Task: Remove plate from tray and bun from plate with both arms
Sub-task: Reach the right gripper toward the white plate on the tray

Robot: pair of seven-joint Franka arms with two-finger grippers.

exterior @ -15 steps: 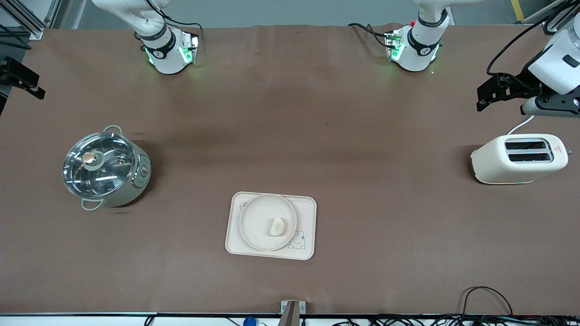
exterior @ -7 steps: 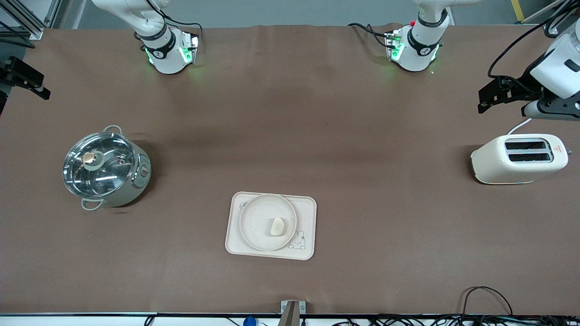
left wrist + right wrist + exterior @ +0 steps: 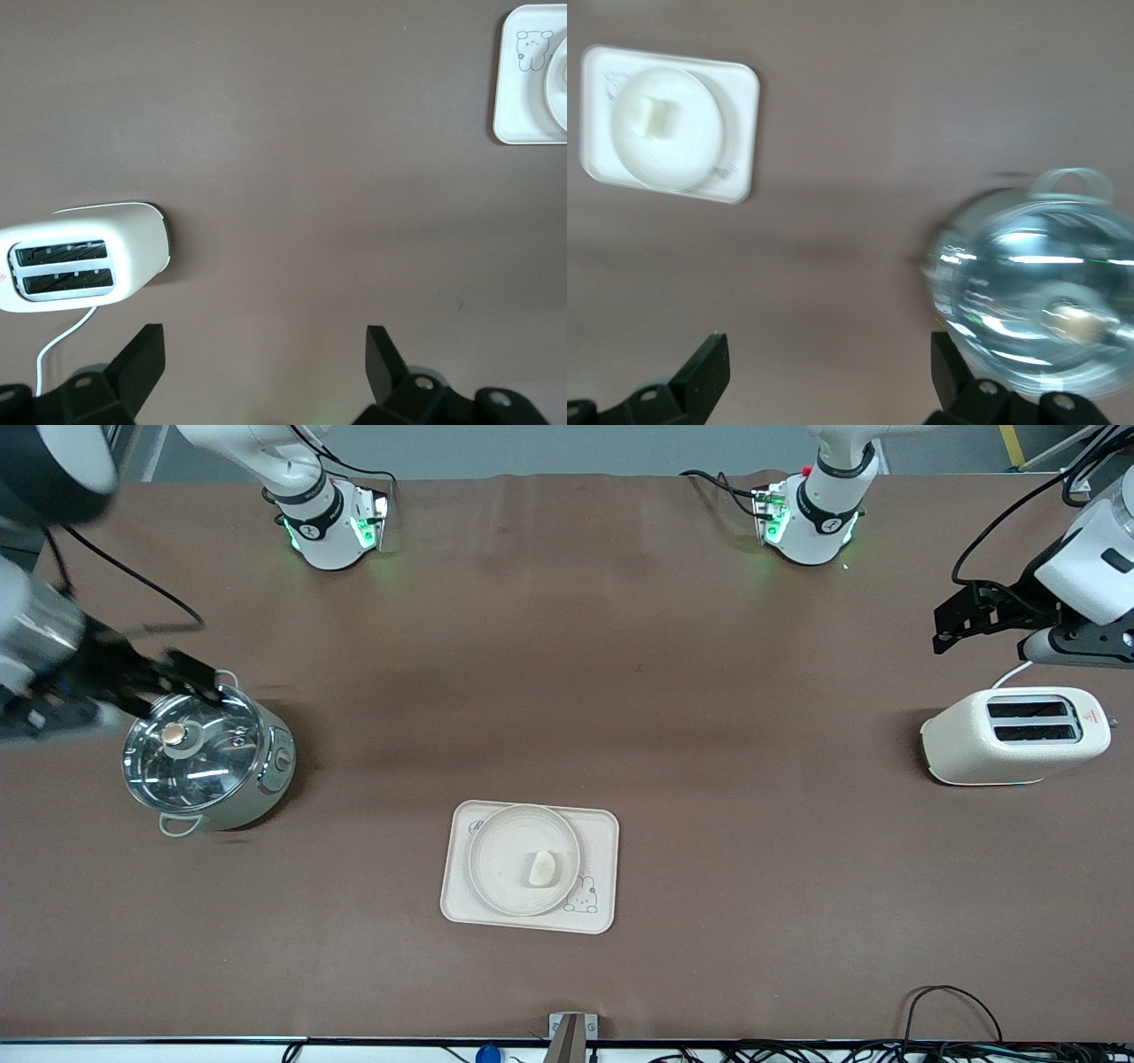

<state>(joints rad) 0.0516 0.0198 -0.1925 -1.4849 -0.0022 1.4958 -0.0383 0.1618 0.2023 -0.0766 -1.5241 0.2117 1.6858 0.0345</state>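
The round cream plate [image 3: 500, 850] lies on the rectangular rabbit tray [image 3: 604, 841], nearer to the front camera than both arm bases. The small pale bun [image 3: 542, 868] rests on the plate. In the right wrist view the plate [image 3: 647, 155] and bun [image 3: 656, 115] show far off. My right gripper [image 3: 197, 678] hangs open and empty over the rim of the steel pot [image 3: 205, 757]; its fingers [image 3: 709, 363] stand wide apart. My left gripper [image 3: 941, 629] is open and empty in the air above the table beside the toaster [image 3: 1014, 735], with nothing between its fingers [image 3: 146, 354].
The glass-lidded pot [image 3: 1036, 292] stands toward the right arm's end, the cream toaster [image 3: 84, 257] with its white cord toward the left arm's end. A corner of the tray [image 3: 523, 88] shows in the left wrist view. Cables lie along the table's front edge.
My right arm has swung in from the table's end and now hangs over the pot. My left gripper has barely shifted. Plate, bun and tray have not moved.
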